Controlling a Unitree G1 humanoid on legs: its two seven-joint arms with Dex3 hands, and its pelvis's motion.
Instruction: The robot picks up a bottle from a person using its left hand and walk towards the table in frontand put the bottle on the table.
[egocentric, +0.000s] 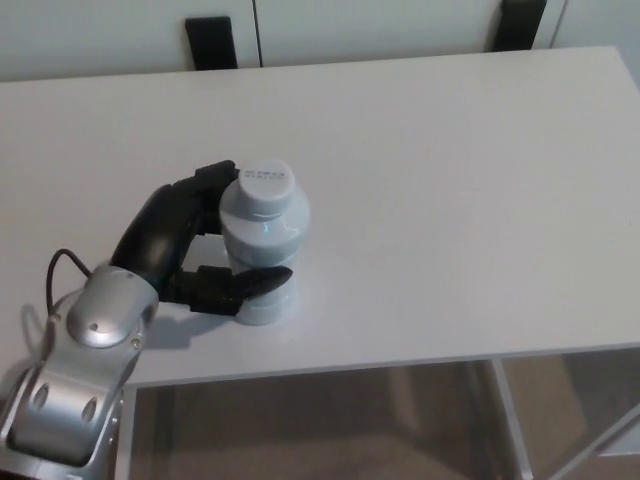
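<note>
The bottle (268, 232) stands straight up on the white table (450, 200). Its long side runs up and down, and its round cap (265, 188) points up toward the camera. The bottle is pale grey and white, with a fat top part and a thinner part lower down. Its bottom looks like it sits on the table top, and a soft shadow lies beside it. It is on the left part of the table, closer to the near edge than to the far edge. The left hand (190, 250) is wrapped around the bottle from the left side. Its black fingers (210, 180) curl in close on the far side, up by the cap. One more black finger (255, 282) lies across the near side, low on the bottle. The hand is closed in tight and holds the bottle between them. A shiny silver forearm (85, 360) comes in from the near left corner, with a thin black wire (60, 258) looping beside it. The right hand cannot be seen. Two dark shapes (210, 43) stand past the far edge of the table.
</note>
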